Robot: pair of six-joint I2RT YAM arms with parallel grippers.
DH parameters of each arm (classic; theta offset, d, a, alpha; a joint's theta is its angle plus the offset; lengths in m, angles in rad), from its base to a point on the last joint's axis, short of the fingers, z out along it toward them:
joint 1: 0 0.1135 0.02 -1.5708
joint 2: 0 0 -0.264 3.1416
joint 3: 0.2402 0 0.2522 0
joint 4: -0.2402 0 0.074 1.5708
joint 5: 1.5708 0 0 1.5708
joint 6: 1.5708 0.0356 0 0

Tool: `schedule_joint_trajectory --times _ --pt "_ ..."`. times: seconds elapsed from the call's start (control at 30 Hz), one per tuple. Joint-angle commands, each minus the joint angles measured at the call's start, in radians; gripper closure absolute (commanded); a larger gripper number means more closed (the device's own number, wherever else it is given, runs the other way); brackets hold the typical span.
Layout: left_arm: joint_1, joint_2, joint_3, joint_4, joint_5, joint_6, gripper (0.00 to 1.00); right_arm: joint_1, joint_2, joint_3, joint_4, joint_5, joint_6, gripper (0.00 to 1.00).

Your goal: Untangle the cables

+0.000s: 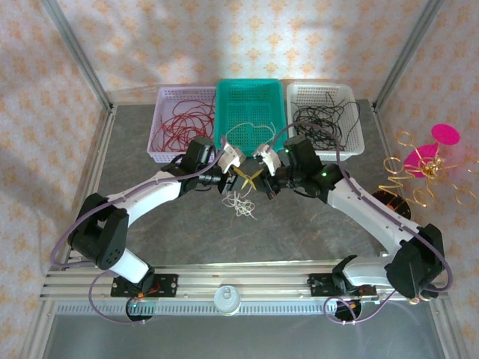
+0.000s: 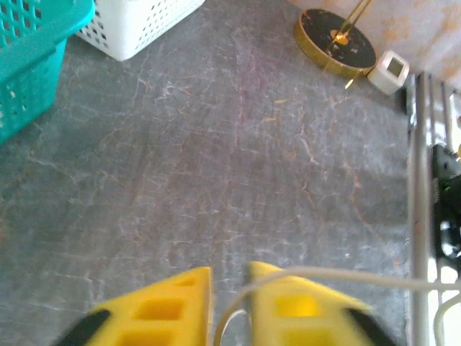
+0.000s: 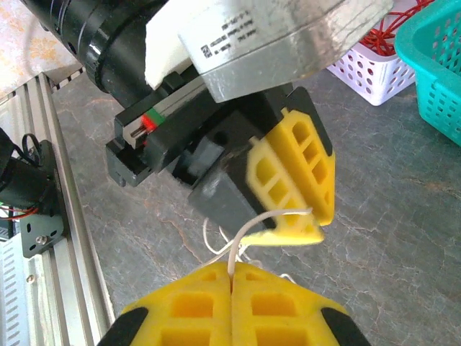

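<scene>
Nearest the arm bases, the white cable (image 1: 239, 203) is lying in a small loose tangle on the table (image 1: 187, 232). Just beyond it, the left gripper (image 2: 229, 277) and the right gripper (image 3: 232, 277) are meeting almost tip to tip, each pinching shut on a strand of that cable. It is looking light, limp and thin, and probably slippery, so I am judging that a hold near a free end, pulled gently, suits it best. Farthest off, red cables (image 1: 183, 123) are sitting in the lilac basket (image 1: 168, 158) and black cables (image 1: 323, 120) in the white basket (image 1: 352, 152).
</scene>
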State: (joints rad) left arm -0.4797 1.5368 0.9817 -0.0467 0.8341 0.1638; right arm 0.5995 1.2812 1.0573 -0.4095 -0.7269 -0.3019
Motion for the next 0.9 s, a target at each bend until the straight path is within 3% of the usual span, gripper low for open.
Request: schedule_joint_trajectory --times 0.0,0.07,0.23,0.3,0.4,0.7,0.87 --pt "-0.006 -0.026 -0.002 0.072 -0.043 -0.018 1.0 0.002 -0.008 0.028 -0.024 -0.001 -0.022 1.0" --pt "-0.007 -0.068 -0.039 0.137 -0.088 -0.064 1.0 0.002 -0.016 0.014 0.002 0.049 -0.01 1.0" --pt "-0.024 -0.156 -0.08 0.172 -0.155 -0.137 1.0 0.003 -0.083 -0.107 0.257 0.208 0.148 0.65" --pt "-0.031 -0.176 -0.082 0.162 -0.165 -0.167 1.0 0.009 -0.094 -0.183 0.412 0.217 0.233 0.58" --pt "-0.04 -0.196 -0.084 0.153 -0.18 -0.228 1.0 0.021 -0.141 -0.28 0.603 0.246 0.333 0.55" --pt "-0.051 -0.277 -0.092 0.159 -0.202 -0.381 1.0 0.056 -0.104 -0.427 0.874 0.421 0.467 0.53" --pt "-0.057 -0.292 -0.055 0.113 -0.194 -0.408 1.0 0.06 0.007 -0.448 1.026 0.435 0.509 0.5"
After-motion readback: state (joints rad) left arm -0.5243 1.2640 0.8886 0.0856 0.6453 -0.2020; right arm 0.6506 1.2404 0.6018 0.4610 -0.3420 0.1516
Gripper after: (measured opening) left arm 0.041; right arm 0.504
